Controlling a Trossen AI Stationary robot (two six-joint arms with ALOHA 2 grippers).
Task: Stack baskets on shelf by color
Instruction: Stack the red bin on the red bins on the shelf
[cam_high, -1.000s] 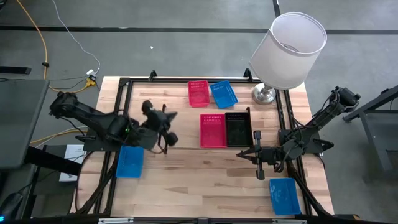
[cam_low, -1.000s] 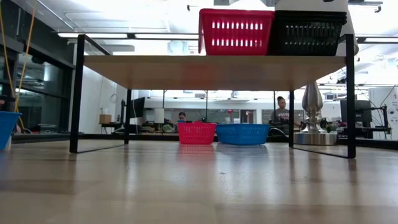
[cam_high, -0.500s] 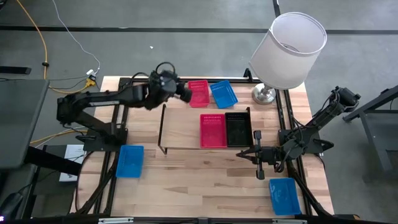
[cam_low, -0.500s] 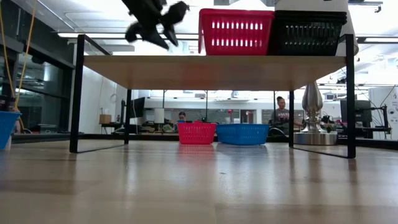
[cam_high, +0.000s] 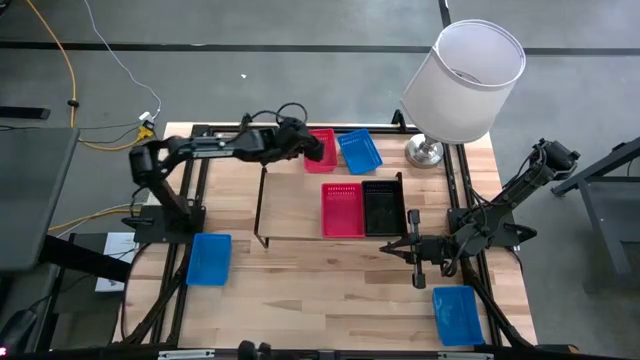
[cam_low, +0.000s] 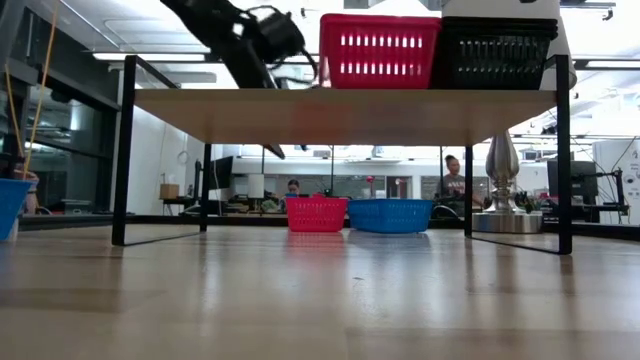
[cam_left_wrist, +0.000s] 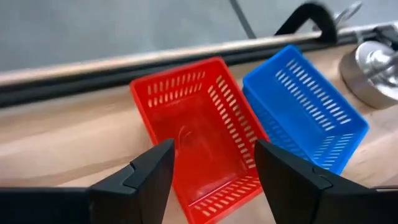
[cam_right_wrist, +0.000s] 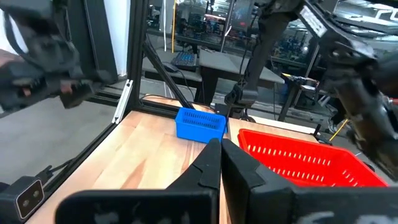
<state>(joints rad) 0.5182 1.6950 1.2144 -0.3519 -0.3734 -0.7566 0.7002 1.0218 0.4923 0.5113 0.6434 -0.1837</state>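
My left gripper (cam_high: 320, 151) is open and hovers over a red basket (cam_left_wrist: 199, 134) that lies on the table near the far edge. Its fingers stand on either side of the basket, apart from it. A blue basket (cam_left_wrist: 305, 109) lies right beside the red one. On the shelf (cam_high: 290, 205) stand a red basket (cam_high: 342, 208) and a black basket (cam_high: 383, 208), side by side at its right end. Two more blue baskets lie on the table, one at the left (cam_high: 208, 258) and one at the near right (cam_high: 457, 313). My right gripper (cam_high: 415, 264) waits shut at the right.
A lamp with a white shade (cam_high: 463, 80) and a metal base (cam_high: 425, 152) stands at the far right, close to the blue basket. The shelf's left half is bare wood. A black frame (cam_high: 200, 140) runs around the table. People sit in the room beyond.
My left arm has swung from the table's left, near the shelf's left end, down and toward the far edge. It now reaches over the red basket on the table. The baskets and my right arm have kept still.
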